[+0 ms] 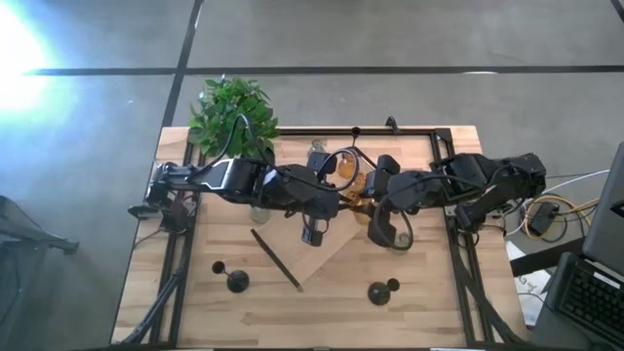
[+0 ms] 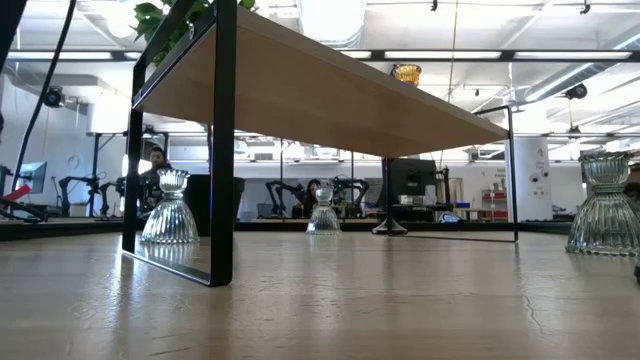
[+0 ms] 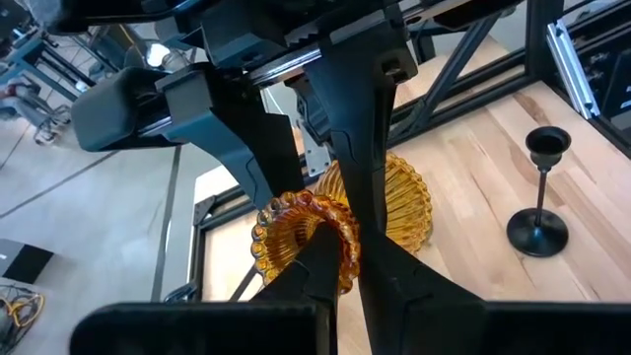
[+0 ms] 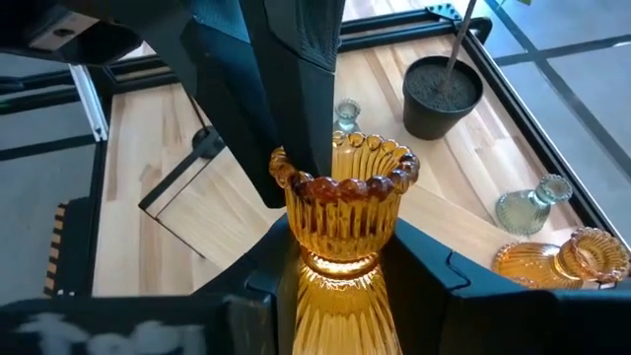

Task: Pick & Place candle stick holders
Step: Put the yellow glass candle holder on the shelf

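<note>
Left gripper [image 3: 340, 261]: centre of the high view, fingers clamped on a ribbed amber glass holder [image 3: 296, 237] held in the air; a second amber holder [image 3: 399, 202] just behind it.
Right gripper [image 4: 340, 266]: centre-right, fingers closed around the neck of an upright scalloped amber glass holder [image 4: 343, 212].
Black stemmed holders [image 1: 237, 281]: lower part of the wooden table [image 1: 322, 307], left and right.
Pale green-grey bulbous glass holders [image 2: 168, 212]: standing upright in the low view.
Potted green plant [image 1: 231, 112]: upper left.
</note>
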Controlling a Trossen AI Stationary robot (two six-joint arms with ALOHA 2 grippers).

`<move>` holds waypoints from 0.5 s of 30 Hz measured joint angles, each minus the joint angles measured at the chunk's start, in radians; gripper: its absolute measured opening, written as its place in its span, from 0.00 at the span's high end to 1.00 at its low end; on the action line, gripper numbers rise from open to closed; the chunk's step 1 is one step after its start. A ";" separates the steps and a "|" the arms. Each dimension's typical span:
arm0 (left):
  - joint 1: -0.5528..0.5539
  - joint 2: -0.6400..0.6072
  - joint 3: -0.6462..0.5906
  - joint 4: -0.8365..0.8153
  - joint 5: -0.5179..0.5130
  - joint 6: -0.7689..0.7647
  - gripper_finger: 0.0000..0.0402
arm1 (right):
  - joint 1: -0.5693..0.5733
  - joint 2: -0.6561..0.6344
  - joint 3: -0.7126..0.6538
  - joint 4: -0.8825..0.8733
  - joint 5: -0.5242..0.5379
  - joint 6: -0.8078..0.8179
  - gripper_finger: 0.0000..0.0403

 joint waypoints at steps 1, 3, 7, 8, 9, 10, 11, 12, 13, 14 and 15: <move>0.000 0.000 0.000 0.000 0.001 -0.005 0.92 | 0.000 0.000 0.000 0.000 0.000 0.000 0.73; 0.000 0.000 0.000 0.000 0.008 -0.016 0.85 | 0.001 -0.003 0.000 -0.006 0.000 0.002 0.73; 0.000 -0.001 0.000 -0.003 0.005 -0.035 0.71 | 0.002 -0.011 0.002 -0.023 0.025 0.004 0.73; 0.001 -0.001 0.000 -0.003 0.005 -0.040 0.69 | 0.002 -0.013 0.002 -0.024 0.026 0.005 0.73; 0.001 -0.001 0.000 -0.003 0.005 -0.046 0.66 | 0.002 -0.015 0.002 -0.025 0.027 0.008 0.73; 0.001 -0.001 0.000 -0.003 0.004 -0.051 0.65 | 0.002 -0.017 0.001 -0.027 0.027 0.011 0.73; 0.001 -0.002 0.000 -0.002 0.004 -0.056 0.63 | 0.002 -0.021 0.001 -0.030 0.031 0.015 0.73; 0.001 -0.008 0.000 -0.005 0.004 -0.063 0.62 | 0.002 -0.025 0.001 -0.036 0.040 0.022 0.73; 0.001 -0.013 0.000 -0.011 0.002 -0.074 0.61 | 0.007 -0.031 0.000 -0.045 0.057 0.029 0.73; 0.001 -0.022 0.000 -0.023 0.001 -0.090 0.60 | 0.015 -0.040 -0.003 -0.056 0.085 0.040 0.73; 0.001 -0.036 -0.002 -0.031 0.004 -0.109 0.60 | 0.023 -0.054 -0.010 -0.060 0.118 0.053 0.73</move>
